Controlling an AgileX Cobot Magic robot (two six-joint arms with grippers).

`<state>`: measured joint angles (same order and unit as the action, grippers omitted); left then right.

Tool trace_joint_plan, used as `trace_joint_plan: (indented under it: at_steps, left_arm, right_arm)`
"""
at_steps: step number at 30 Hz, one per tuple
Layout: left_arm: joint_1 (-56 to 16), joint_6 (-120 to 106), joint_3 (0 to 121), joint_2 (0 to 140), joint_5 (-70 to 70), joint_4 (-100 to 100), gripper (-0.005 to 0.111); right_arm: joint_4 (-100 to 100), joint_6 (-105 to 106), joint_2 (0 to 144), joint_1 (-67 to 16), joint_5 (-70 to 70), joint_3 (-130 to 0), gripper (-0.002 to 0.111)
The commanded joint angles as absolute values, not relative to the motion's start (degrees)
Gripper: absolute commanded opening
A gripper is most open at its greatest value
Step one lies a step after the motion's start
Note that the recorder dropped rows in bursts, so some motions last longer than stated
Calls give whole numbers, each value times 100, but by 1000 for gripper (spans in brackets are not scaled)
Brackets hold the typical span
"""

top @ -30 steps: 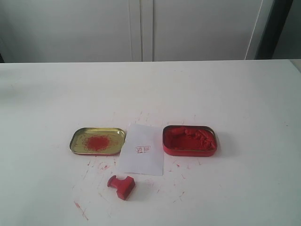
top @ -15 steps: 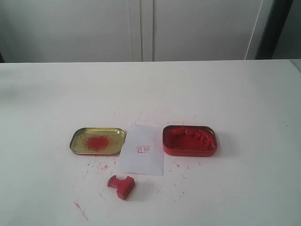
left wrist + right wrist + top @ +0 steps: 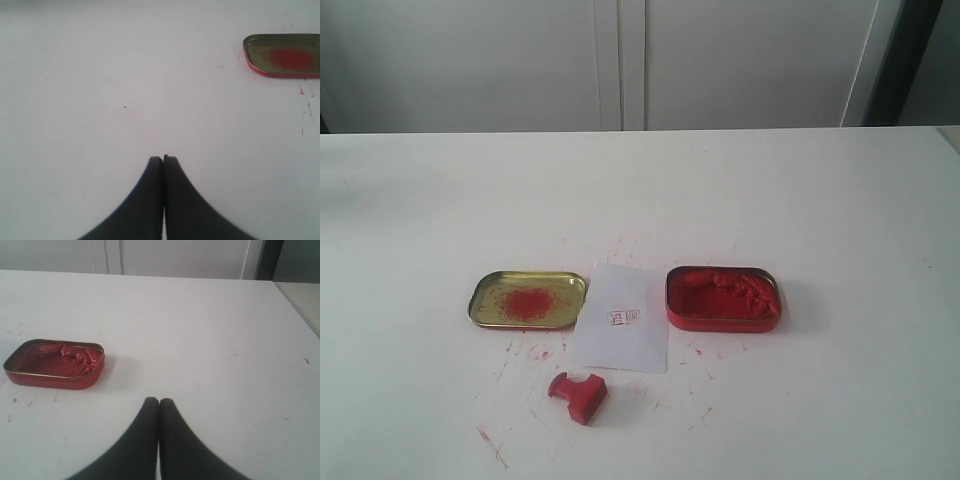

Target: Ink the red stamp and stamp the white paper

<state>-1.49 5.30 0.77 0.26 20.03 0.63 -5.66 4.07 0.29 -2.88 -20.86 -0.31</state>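
The red stamp (image 3: 578, 395) lies on its side just in front of the white paper (image 3: 620, 345). It looks small, rigid and light, perhaps ink-slick, so pinch across its short handle. Leftmost, the gold lid (image 3: 476, 305) holds an ink smear and the red tin (image 3: 720, 322) lumpy paste; the left gripper (image 3: 163, 159) and right gripper (image 3: 159, 400) are clenched, empty.

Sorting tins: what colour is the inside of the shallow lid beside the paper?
The lid is gold with a central red smear; exterior view shows it best.
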Motion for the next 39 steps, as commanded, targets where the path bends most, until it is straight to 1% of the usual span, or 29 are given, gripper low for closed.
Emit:
trace_joint_plan:
  at_steps: [1, 6, 39]
  left_arm:
    - [-138, 326, 0, 0, 2044, 77, 0]
    - [-138, -140, 0, 0, 1951, 77, 0]
    - [-138, -140, 0, 0, 1951, 77, 0]
  right_arm:
    - [-570, 422, 0, -294, -2005, 0, 0]
    - [-570, 422, 0, -294, -2005, 0, 0]
    - [-570, 422, 0, -294, -2005, 0, 0]
